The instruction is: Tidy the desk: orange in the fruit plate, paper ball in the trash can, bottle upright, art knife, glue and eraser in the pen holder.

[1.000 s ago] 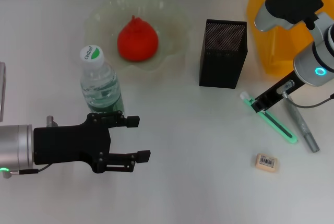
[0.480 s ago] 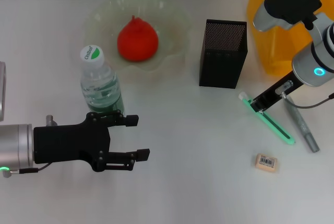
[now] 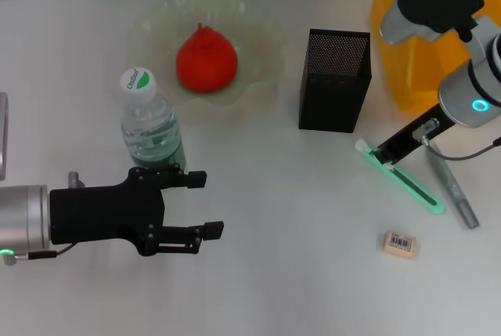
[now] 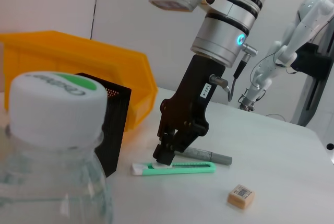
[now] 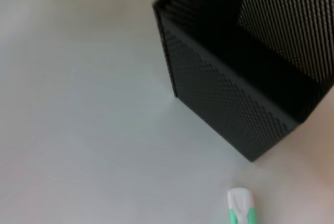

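The orange (image 3: 206, 58) lies in the fruit plate (image 3: 149, 19) at the back. The bottle (image 3: 151, 128) stands upright in front of the plate, and its cap (image 4: 55, 101) fills the near side of the left wrist view. My left gripper (image 3: 202, 204) is open and empty just in front of the bottle. My right gripper (image 3: 387, 154) is shut on the art knife (image 3: 407, 183) near its white end (image 5: 240, 203), low at the desk beside the pen holder (image 3: 334, 80). The glue (image 3: 452, 187) and the eraser (image 3: 398, 243) lie on the desk. The paper ball is out of view.
The yellow trash can (image 3: 415, 38) stands at the back right behind my right arm. A grey object (image 3: 2, 136) shows at the left edge. In the left wrist view the right gripper (image 4: 166, 156) touches the knife (image 4: 182, 167), with the glue (image 4: 206, 155) behind and the eraser (image 4: 241, 196) nearer.
The knife's white end has shifted slightly to the left with my right gripper. The left arm has not moved.
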Motion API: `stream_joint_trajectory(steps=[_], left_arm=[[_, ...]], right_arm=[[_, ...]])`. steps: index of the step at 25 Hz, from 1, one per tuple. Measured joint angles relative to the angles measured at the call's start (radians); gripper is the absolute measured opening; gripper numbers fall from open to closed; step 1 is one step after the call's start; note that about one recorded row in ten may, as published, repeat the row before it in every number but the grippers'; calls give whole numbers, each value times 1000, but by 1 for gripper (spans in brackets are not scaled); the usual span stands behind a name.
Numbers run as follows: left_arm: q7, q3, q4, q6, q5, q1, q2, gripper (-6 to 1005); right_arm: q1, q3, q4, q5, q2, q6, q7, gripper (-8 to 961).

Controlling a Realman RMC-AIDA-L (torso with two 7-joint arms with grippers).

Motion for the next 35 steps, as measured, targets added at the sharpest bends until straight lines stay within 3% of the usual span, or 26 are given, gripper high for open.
stream_joint_trajectory(steps=[4,9,20,29,35], left_arm=[[0,-2,0,1,0,0,1,843],[-1,-4,0,4,0,0,1,843],[-2,3,0,2,1,-18,1,843],[-9,3,1,2,4,-25,3,843],[-10,2,2,1,5,-27,3,843]], right_arm=[[-67,50,-118,103,-3,-45,-60,45],[-100,110,-172,122,-4,-74,-83,12],[-28,90,-73,39,1,-39,-66,28],[30,34,23,10,-1,14,-42,454],[54,24,86,7,-2,54,-44,491]])
